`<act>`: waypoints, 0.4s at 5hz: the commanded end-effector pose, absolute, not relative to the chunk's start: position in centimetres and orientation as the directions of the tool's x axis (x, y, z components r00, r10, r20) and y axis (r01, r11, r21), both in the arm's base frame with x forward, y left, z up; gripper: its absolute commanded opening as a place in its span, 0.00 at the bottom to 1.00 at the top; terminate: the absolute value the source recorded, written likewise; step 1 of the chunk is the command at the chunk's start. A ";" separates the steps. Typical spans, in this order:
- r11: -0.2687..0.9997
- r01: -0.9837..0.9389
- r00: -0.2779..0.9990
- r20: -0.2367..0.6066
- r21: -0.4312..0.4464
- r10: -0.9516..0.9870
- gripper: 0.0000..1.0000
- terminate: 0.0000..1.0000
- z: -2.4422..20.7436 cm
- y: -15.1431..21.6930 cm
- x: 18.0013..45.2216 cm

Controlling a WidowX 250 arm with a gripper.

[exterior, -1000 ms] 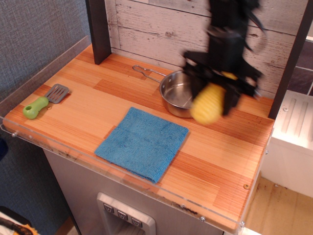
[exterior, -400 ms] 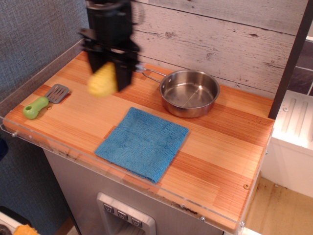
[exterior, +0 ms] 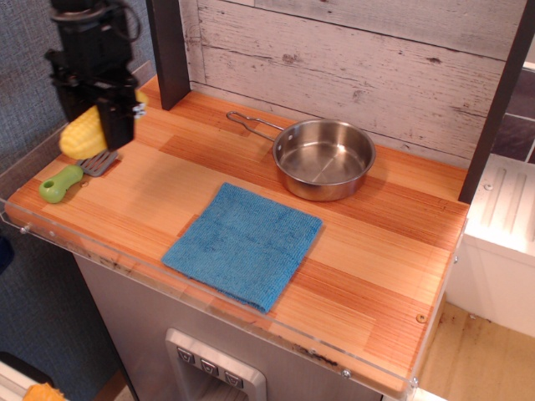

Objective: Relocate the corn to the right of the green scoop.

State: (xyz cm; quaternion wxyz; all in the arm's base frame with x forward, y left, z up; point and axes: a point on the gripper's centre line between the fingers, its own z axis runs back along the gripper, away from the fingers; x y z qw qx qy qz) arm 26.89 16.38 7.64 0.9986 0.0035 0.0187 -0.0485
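Observation:
My black gripper (exterior: 90,125) hangs above the far left of the wooden counter and is shut on the yellow corn (exterior: 83,136), which sticks out below the fingers. The corn is held in the air just over the grey slotted head of the green scoop (exterior: 63,183). The scoop lies on the counter near the left edge, its lime-green handle pointing to the front left. The gripper hides part of the scoop's head.
A blue cloth (exterior: 243,242) lies flat at the middle front. A steel pan (exterior: 323,158) with a wire handle stands at the back. A dark post (exterior: 168,52) rises at the back left. A clear rim (exterior: 50,234) runs along the counter's edges.
The gripper has carried the corn from over the pan on the right, across the counter, to the far left above the scoop's head. Pan, cloth and scoop have not moved.

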 end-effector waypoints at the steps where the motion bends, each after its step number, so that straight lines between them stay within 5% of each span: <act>1: 0.978 0.208 0.977 -0.033 -0.020 -0.209 0.00 0.00 5.9 14.6 27.1; 2: 0.970 0.245 0.968 -0.059 -0.014 -0.245 0.00 0.00 5.1 12.3 27.5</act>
